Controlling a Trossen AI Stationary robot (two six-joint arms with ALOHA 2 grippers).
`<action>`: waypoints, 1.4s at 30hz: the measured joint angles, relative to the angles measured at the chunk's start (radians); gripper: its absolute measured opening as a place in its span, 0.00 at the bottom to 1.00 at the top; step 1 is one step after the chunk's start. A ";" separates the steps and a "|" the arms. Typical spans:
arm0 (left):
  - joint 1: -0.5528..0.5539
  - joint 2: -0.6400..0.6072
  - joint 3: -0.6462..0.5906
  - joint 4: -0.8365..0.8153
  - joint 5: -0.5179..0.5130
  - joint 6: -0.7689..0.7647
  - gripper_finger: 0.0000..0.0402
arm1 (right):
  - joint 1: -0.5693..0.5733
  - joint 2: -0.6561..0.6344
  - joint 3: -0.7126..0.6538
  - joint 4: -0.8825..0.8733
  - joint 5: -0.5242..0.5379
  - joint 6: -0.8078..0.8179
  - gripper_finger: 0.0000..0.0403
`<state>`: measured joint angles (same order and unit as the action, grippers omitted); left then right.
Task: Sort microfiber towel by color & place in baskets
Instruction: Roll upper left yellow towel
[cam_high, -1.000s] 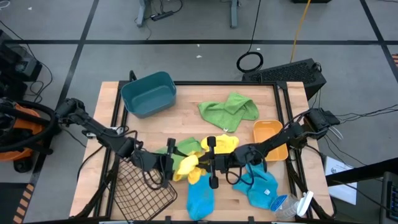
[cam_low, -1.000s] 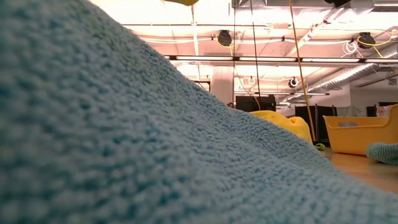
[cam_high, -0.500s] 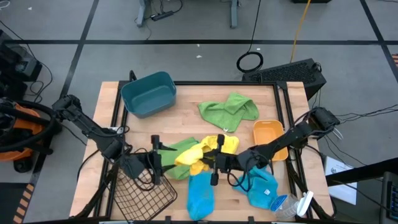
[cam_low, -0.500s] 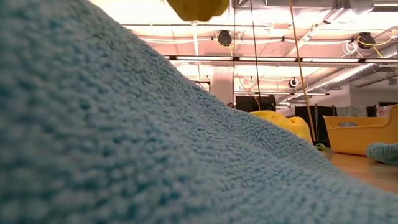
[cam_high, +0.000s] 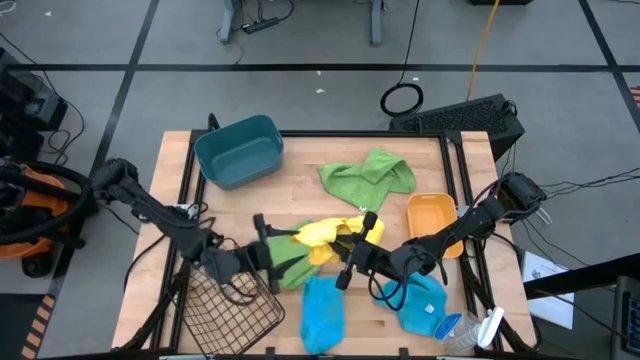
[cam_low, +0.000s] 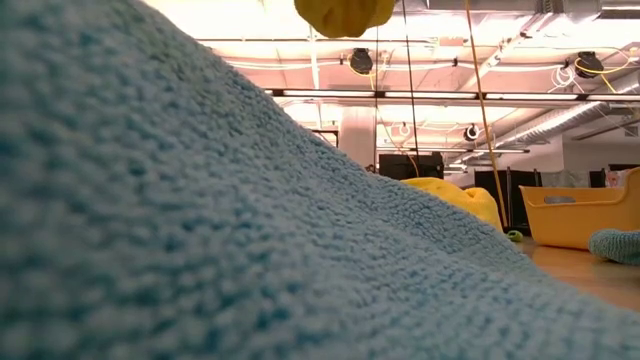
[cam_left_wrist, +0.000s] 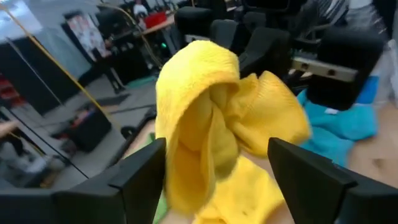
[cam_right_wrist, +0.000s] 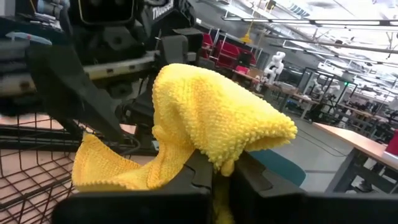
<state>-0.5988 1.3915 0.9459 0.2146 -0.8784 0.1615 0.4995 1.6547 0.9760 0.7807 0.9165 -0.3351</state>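
The right gripper (cam_high: 352, 262), clamped on a yellow towel (cam_high: 322, 233) lifted mid-table, holds it still, while the left gripper (cam_high: 266, 255) waits alongside, fingers apart.

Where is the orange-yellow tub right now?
In the high view the orange-yellow tub sits near the table's right edge, below and right of the spread green towel and above a blue towel, partly crossed by the right arm.

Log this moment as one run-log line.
right end effector: shut on yellow towel, lifted | left end effector: open, facing it
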 joint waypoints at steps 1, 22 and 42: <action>0.008 0.014 0.000 0.034 0.000 0.023 0.71 | 0.000 0.000 0.000 0.000 0.000 0.000 0.03; 0.122 0.101 0.005 0.205 0.222 -0.044 0.71 | 0.001 0.000 -0.001 0.004 0.016 0.013 0.03; 0.181 0.101 0.005 0.191 0.336 0.023 0.38 | 0.001 -0.001 -0.001 0.007 -0.002 0.032 0.04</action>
<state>-0.4175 1.4921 0.9504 0.4061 -0.5427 0.1849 0.5007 1.6539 0.9749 0.7876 0.9146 -0.3031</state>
